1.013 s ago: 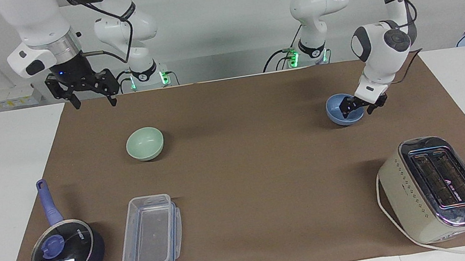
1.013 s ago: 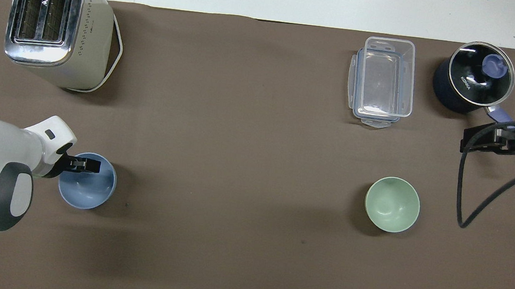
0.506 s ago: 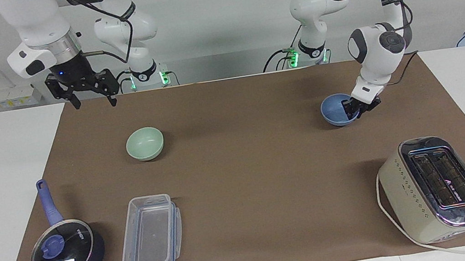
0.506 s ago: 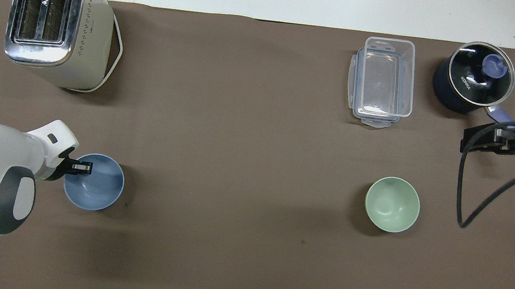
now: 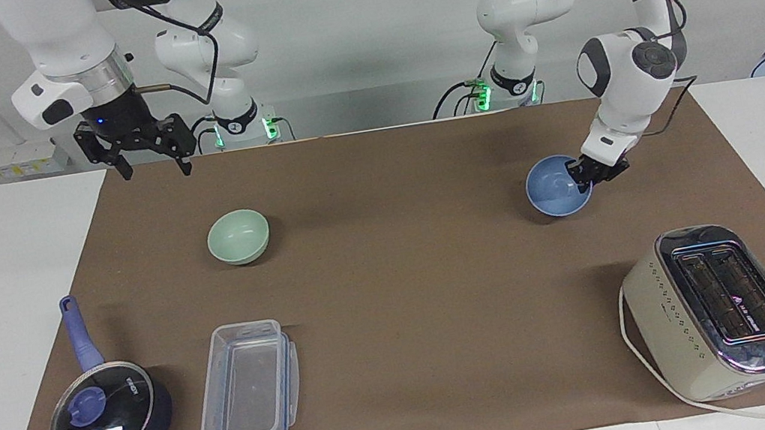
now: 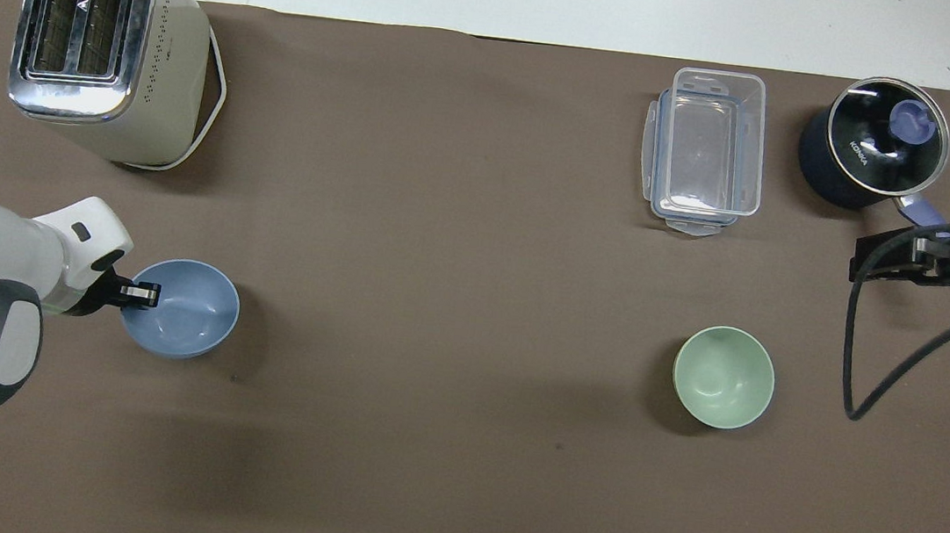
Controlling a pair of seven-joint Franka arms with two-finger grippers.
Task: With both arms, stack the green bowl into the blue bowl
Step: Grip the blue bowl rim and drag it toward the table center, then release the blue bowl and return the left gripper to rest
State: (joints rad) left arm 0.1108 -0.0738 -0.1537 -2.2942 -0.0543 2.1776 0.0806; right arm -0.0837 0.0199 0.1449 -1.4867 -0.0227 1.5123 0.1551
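Pinching the blue bowl (image 5: 558, 186) by its rim with my left claw (image 5: 590, 172), near the counter's left-arm end; my right claw (image 5: 148, 157) is waiting wide open, the green bowl (image 5: 239, 237) sitting untouched, stacking undone.

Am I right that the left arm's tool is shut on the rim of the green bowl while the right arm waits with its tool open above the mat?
Not quite: the left tool is shut on the rim of the blue bowl, not the green bowl, which sits untouched toward the right arm's end. The facing view shows this. The right tool does wait open above the mat.
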